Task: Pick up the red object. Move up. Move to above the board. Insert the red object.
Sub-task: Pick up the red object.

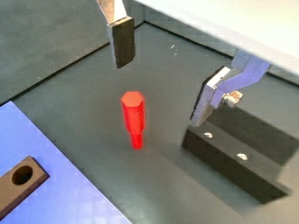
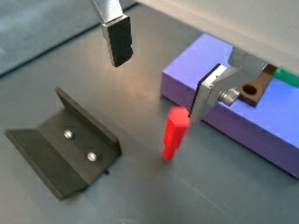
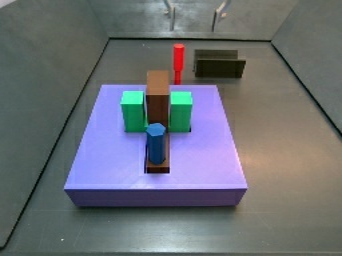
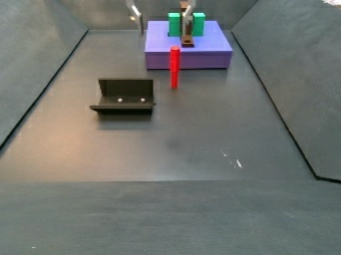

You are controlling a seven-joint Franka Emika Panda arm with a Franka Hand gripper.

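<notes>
The red object [image 1: 133, 118] is a thin red peg standing upright on the dark floor, between the board and the fixture. It shows in both wrist views [image 2: 174, 134] and both side views [image 3: 178, 57] [image 4: 174, 68]. The board [image 3: 201, 160] is a big lavender slab. It bears a tall brown block [image 3: 158, 95], green blocks [image 3: 131, 110] and a blue peg [image 3: 155, 145]. My gripper [image 1: 169, 70] hangs open and empty well above the peg, fingers [image 1: 121, 44] apart and touching nothing. It also shows in a wrist view [image 2: 165, 63] and at a side view's edge [image 3: 194, 12].
The fixture [image 1: 239, 153] stands on the floor close beside the red peg, opposite the board; it also shows in a side view [image 4: 124, 95]. The board's corner [image 2: 233, 105] lies close to the peg. Grey walls slope up round the floor.
</notes>
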